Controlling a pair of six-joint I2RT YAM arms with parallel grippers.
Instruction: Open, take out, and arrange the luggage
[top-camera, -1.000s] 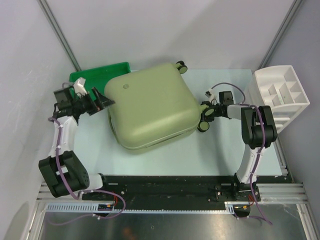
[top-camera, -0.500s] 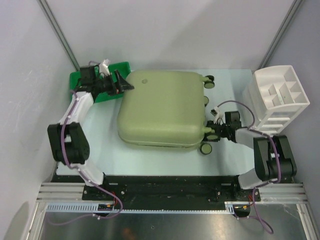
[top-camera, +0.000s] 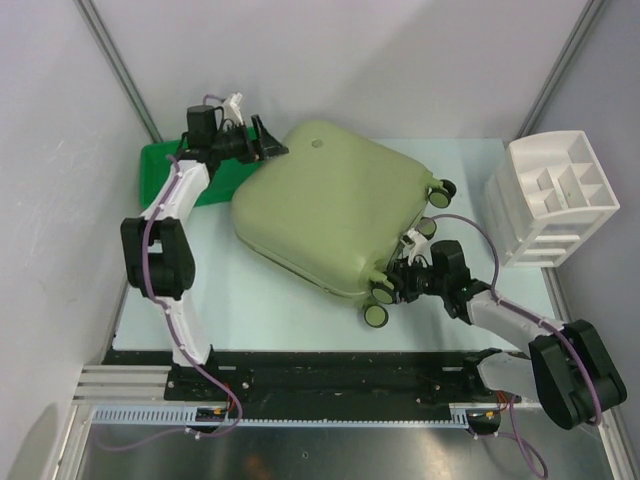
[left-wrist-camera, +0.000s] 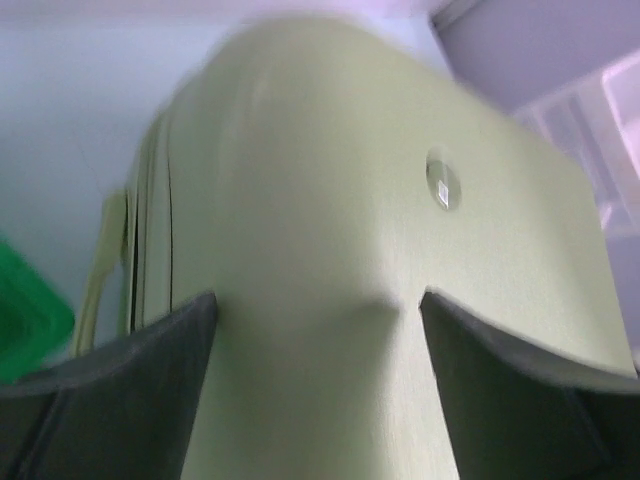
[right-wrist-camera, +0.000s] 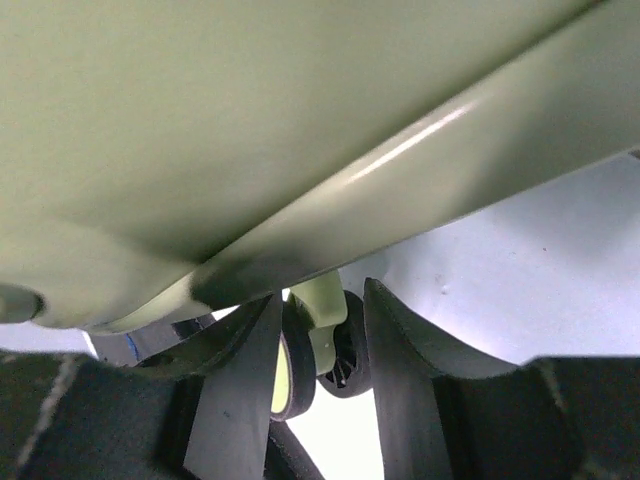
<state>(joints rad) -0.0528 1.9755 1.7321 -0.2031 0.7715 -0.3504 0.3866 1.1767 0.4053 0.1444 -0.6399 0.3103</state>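
Note:
The luggage (top-camera: 335, 205), a closed pale olive-green hard-shell suitcase, lies flat and turned at an angle in the middle of the table. My left gripper (top-camera: 268, 143) is open, with its fingers spread against the case's far left corner. In the left wrist view the shell (left-wrist-camera: 330, 180) fills the frame between the two fingers (left-wrist-camera: 150, 370). My right gripper (top-camera: 400, 281) is shut on a black wheel (right-wrist-camera: 320, 350) at the case's near right corner. The case's edge (right-wrist-camera: 300, 130) passes above that wheel.
A flat green tray (top-camera: 165, 165) lies at the far left behind the left arm. A white compartmented organizer (top-camera: 555, 195) stands at the far right edge. Two more wheels (top-camera: 440, 190) stick out toward the organizer. Grey walls close in the back.
The suitcase has turned clockwise. My right gripper swung toward the near edge with the wheel. My left gripper moved farther back and right along the case's far corner.

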